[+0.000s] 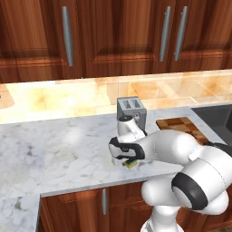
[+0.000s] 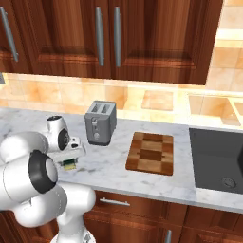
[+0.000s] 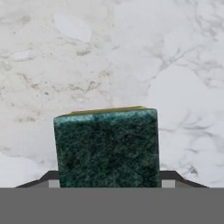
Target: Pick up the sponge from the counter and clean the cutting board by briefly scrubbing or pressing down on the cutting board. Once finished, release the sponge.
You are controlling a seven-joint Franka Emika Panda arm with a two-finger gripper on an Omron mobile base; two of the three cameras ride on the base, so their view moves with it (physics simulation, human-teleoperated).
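Observation:
The sponge (image 3: pixel 107 146), dark green on top with a thin yellow edge, sits between my two finger tips, which press against its left and right sides. My gripper (image 1: pixel 128 160) is shut on the sponge (image 1: pixel 132 164) low over the white marble counter (image 1: pixel 59 149), near its front edge. Whether the sponge still touches the marble I cannot tell. From the right side, the gripper (image 2: pixel 71 160) holds the sponge (image 2: pixel 70 165) left of the toaster. The reddish-brown checkered cutting board (image 2: pixel 151 153) lies flat well to the right, also visible past my arm (image 1: pixel 181 126).
A grey metal toaster (image 2: pixel 100 122) stands on the counter between the gripper and the cutting board, close behind the hand (image 1: pixel 131 110). A dark sink (image 2: pixel 218 159) is set into the counter right of the board. Wooden cabinets with metal handles hang above.

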